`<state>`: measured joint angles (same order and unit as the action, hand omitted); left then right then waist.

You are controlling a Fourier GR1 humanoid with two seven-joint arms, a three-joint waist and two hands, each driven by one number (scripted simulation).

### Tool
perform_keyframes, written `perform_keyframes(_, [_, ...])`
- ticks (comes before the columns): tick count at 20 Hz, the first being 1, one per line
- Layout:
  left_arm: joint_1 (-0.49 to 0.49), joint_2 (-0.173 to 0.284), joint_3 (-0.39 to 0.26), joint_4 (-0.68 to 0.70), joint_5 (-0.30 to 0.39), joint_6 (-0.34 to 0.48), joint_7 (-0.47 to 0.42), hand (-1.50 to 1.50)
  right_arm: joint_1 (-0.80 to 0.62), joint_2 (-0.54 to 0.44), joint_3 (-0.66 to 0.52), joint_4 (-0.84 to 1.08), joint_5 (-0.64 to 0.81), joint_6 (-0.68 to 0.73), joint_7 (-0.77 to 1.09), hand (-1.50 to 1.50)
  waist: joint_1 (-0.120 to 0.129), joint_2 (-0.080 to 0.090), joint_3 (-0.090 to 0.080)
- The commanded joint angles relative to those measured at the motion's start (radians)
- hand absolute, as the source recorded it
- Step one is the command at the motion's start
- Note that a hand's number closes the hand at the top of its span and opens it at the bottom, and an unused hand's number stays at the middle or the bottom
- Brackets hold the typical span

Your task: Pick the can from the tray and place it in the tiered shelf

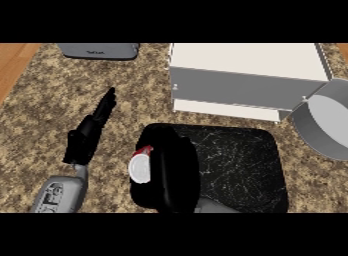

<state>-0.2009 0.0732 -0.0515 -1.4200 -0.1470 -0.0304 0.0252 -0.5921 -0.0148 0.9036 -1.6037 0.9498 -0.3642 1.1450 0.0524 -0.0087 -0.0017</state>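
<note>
A red can with a white lid (pixel 141 165) lies at the left edge of the black marbled tray (pixel 243 160). My right hand (pixel 173 170) is curled round the can and hides most of it. The white tiered shelf (pixel 243 80) stands behind the tray, toward the back right. To the left of the tray my left hand (pixel 88 132) rests open over the counter, its fingers straight and pointing away from me.
A grey round pan (pixel 332 122) sits at the right, beside the shelf and the tray. A grey appliance (pixel 97 51) lies at the counter's back left. The granite counter ends in a wooden edge on the left.
</note>
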Motion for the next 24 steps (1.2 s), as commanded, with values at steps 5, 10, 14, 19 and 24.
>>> perform_keyframes(5, [-0.005,-0.022,0.009,0.018,-0.009,0.037,0.019,0.00,-0.159,0.014,-0.056,-0.047,0.157,0.003,0.340,1.50,-0.042,-0.009,-0.002])
perform_keyframes(10, [0.026,0.016,0.026,0.009,0.001,0.009,-0.014,0.00,-0.276,0.014,-0.187,-0.063,0.223,0.116,0.342,1.50,-0.041,-0.013,-0.002])
perform_keyframes(14, [0.006,0.000,0.021,-0.002,-0.009,0.031,0.003,0.00,-0.307,0.014,-0.236,-0.032,0.311,0.127,0.342,1.50,-0.043,-0.010,-0.001])
perform_keyframes(19, [-0.008,-0.022,0.000,0.011,-0.025,0.043,0.016,0.00,-0.415,0.014,-0.319,-0.017,0.309,0.234,0.343,1.50,-0.041,-0.005,-0.001])
perform_keyframes(24, [0.014,-0.040,-0.022,0.015,-0.036,0.047,-0.016,0.00,-0.512,0.014,-0.402,0.058,0.337,0.270,0.343,1.50,-0.033,-0.001,-0.002])
